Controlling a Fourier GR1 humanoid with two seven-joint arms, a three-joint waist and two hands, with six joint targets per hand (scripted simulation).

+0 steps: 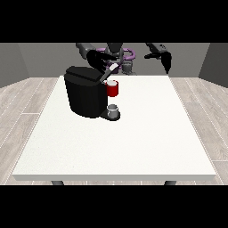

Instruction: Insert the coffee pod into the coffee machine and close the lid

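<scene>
Black coffee machine (84, 95) upper left of centre on white table (133, 147), red pod holder on its front, grey cup (113, 109) beneath, hand at view's left (99, 60) above machine, grip unclear, hand at view's right (166, 60) raised, fingers hanging relaxed.

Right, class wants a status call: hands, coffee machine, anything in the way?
Hand at view's left over the coffee machine, fingers unclear. Hand at view's right raised off the table, hanging idle. Pod visible in the red holder. Red pod holder on machine, small grey cup beneath it.

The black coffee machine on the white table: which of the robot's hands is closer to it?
The hand at the view's left, just above the black coffee machine. The hand at the view's right hangs far off past the table's back corner.
</scene>
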